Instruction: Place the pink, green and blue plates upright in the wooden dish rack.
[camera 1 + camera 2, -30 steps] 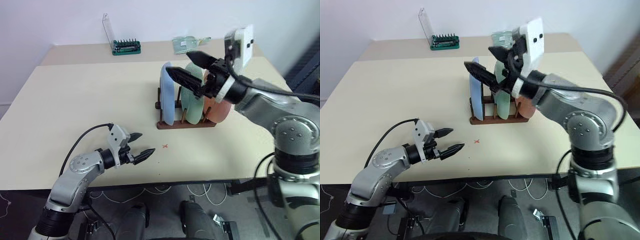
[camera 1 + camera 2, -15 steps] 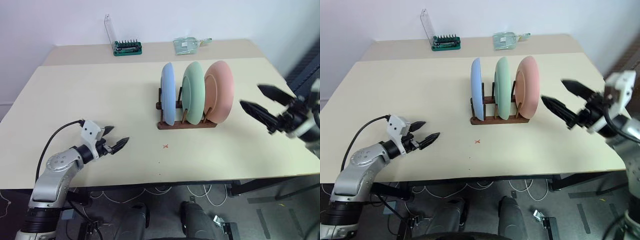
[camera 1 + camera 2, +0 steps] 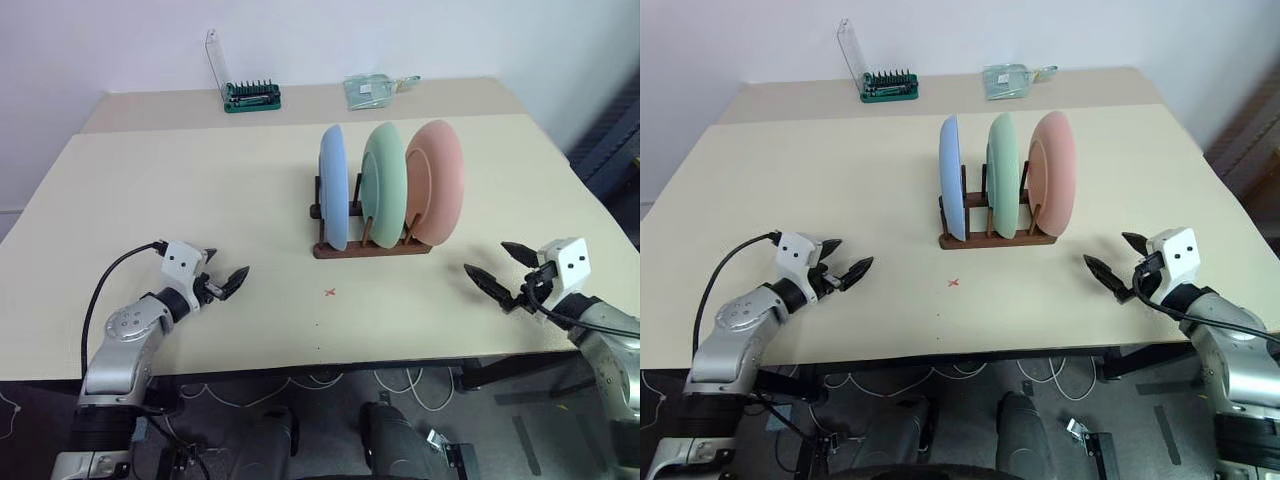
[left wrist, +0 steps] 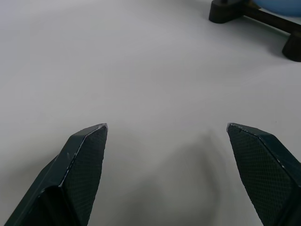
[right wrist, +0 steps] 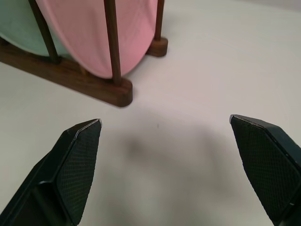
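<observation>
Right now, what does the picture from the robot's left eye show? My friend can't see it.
Three plates stand upright in a wooden rack on a table: blue plate, green plate, pink plate. The left gripper and right gripper are open and empty, low at the near edge.

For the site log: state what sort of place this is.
Probably a lab or test room rather than a kitchen: a bare beige table against a plain wall, a green screwdriver bit set at its far edge, loose cables on the floor, and a wooden dish rack holding three plates.
</observation>
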Robot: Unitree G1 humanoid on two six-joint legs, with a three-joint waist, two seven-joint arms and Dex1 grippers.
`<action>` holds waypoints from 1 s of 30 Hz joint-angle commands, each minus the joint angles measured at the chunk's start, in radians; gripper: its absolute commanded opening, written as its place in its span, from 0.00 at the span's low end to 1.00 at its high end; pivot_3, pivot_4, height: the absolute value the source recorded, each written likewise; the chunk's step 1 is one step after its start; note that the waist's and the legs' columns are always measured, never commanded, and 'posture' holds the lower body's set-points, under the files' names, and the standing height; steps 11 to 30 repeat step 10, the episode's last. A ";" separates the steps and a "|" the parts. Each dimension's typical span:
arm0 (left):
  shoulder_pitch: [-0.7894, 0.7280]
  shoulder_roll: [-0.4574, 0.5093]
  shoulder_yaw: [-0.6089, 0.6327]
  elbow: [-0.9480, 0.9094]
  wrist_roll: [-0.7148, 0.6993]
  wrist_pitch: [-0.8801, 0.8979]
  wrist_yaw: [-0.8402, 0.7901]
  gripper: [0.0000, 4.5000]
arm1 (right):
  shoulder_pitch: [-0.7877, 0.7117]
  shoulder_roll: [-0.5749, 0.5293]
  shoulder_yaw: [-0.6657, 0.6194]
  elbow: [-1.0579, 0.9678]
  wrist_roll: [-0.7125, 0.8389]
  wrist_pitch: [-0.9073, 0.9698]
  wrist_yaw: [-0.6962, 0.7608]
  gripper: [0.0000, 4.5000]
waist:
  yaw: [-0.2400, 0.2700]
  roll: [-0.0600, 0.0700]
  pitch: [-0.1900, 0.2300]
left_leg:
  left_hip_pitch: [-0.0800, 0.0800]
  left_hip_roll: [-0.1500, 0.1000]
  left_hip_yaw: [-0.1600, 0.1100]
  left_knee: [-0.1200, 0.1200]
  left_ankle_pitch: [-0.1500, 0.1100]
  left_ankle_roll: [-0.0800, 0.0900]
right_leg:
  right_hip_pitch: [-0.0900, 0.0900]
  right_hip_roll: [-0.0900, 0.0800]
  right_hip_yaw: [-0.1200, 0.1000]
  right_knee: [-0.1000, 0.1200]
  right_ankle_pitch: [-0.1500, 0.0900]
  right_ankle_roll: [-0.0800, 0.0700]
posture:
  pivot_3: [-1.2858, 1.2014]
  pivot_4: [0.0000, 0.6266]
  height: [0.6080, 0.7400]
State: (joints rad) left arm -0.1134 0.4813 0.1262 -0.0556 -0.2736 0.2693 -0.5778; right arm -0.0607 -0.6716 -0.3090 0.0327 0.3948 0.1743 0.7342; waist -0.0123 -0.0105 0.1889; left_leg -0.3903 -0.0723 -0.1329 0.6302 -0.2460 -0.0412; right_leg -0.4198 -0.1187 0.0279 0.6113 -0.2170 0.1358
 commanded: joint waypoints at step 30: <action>0.013 -0.063 -0.004 -0.078 0.035 -0.018 0.099 0.93 | -0.109 0.047 0.061 0.122 -0.051 -0.082 0.009 0.99 | 0.000 0.000 0.000 | 0.000 0.000 -0.001 0.000 0.000 0.000 | 0.000 0.000 0.000 0.001 0.000 0.000 | 0.52 0.24 1.00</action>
